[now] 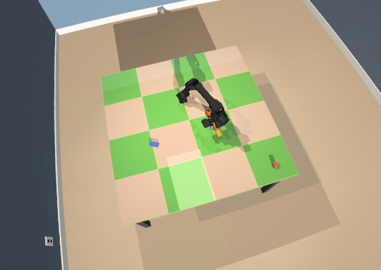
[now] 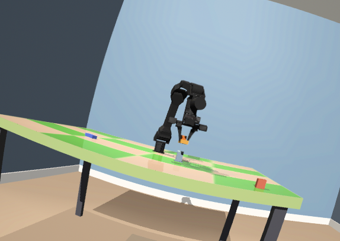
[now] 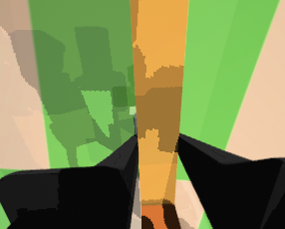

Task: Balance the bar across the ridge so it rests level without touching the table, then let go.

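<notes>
On the near side of the arm's base (image 1: 182, 97) (image 2: 159, 147), the plain end of the orange bar (image 1: 218, 131) (image 2: 183, 142) (image 3: 160, 30) points toward the bench's near edge (image 2: 189, 179), and its long axis runs back, in the top view slanting a little left, to the orange-red block (image 1: 208, 113) (image 2: 183, 138) (image 3: 155, 215) at its far end. Lower down, standing on the bench, the grey ridge (image 1: 211, 128) (image 2: 179, 156) (image 3: 135, 124) shows as a sliver at the left side of the bar in the wrist view, the rest apparently hidden by it; the bar hangs above, apart from it. The pincer (image 1: 214, 125) (image 2: 183, 140) (image 3: 156, 138) is closed on the bar between its ends, so the coming move probably wants a small sideways correction, then a descent with the balance point, likely nearer the block, over the ridge. The only arm is the nearer by default. Counted from near to far: one red block (image 1: 275, 164) (image 2: 260, 183) by the near right corner, one blue block (image 1: 154, 144) (image 2: 90, 135) toward the left edge, one ridge, one bar, one arm.
</notes>
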Available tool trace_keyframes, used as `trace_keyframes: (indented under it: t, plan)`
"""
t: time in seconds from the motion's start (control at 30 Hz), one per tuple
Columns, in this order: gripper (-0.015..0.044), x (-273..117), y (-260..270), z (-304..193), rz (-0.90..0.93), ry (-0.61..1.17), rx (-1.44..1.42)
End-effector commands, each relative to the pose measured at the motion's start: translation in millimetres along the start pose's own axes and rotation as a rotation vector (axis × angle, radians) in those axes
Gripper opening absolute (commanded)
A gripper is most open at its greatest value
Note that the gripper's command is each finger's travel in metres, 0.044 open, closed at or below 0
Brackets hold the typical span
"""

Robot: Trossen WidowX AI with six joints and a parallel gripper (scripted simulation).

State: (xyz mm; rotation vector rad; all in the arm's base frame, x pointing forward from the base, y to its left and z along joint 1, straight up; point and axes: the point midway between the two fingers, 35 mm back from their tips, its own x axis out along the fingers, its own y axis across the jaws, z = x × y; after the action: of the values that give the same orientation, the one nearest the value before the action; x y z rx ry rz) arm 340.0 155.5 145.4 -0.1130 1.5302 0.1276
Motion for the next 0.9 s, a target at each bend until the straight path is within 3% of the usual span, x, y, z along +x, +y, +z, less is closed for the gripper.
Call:
trace_keyframes:
  t: [0.0, 0.87]
  plan:
    - [0.0000, 6.4, 1.5, -0.2, 0.004, 0.001, -0.006]
    - [0.0000, 31.1, 2.3, -1.6, 0.004, 0.002, -0.006]
